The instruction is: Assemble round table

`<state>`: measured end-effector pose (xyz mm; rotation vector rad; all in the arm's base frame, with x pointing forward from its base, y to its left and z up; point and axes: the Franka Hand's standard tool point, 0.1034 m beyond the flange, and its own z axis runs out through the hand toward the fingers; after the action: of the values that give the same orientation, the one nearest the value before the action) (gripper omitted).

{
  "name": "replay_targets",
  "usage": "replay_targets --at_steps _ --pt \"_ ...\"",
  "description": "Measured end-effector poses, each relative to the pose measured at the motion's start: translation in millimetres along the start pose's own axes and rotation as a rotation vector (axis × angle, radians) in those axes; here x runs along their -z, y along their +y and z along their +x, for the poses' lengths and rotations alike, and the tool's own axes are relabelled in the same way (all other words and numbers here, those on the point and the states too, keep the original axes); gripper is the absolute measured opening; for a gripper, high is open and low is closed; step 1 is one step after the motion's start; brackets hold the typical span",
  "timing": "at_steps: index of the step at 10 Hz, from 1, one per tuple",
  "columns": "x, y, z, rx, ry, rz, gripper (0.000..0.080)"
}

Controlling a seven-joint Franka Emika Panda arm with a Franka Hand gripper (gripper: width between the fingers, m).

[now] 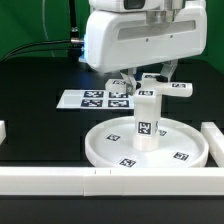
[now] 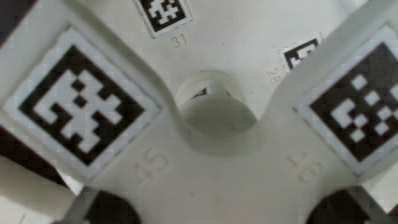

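The large round disc (image 1: 110,148) lies at the front of the table with its rim up. The short cylindrical leg (image 1: 147,122) stands upright in its centre. The cross-shaped foot (image 1: 180,89) sits on top of the leg, tags facing up. My gripper (image 1: 148,84) is directly over it, with a finger on each side of the foot's middle. In the wrist view the foot (image 2: 217,150) fills the picture, with its round centre boss (image 2: 217,112) and several tags. My fingertips (image 2: 79,204) press on both sides of its middle, so the gripper (image 2: 217,206) is shut on the foot.
The marker board (image 1: 92,99) lies flat behind the disc on the black table. White border blocks run along the front (image 1: 60,180) and stand at the exterior view's right (image 1: 214,138) and left edge (image 1: 3,130). A green backdrop is behind.
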<state>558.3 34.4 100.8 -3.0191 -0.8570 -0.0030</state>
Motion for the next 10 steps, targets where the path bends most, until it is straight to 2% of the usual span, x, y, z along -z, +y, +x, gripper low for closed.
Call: replay_targets --at_steps 3,8,10 --pt "-0.1 -0.4 1.2 -0.262 0.014 0.010 0.0445" --pt "-1.5 -3.9 3.5 -0.833 0.027 0.049 0.0445" --pt "-1.5 -3.7 3.9 -0.950 0.027 0.051 0.0445"
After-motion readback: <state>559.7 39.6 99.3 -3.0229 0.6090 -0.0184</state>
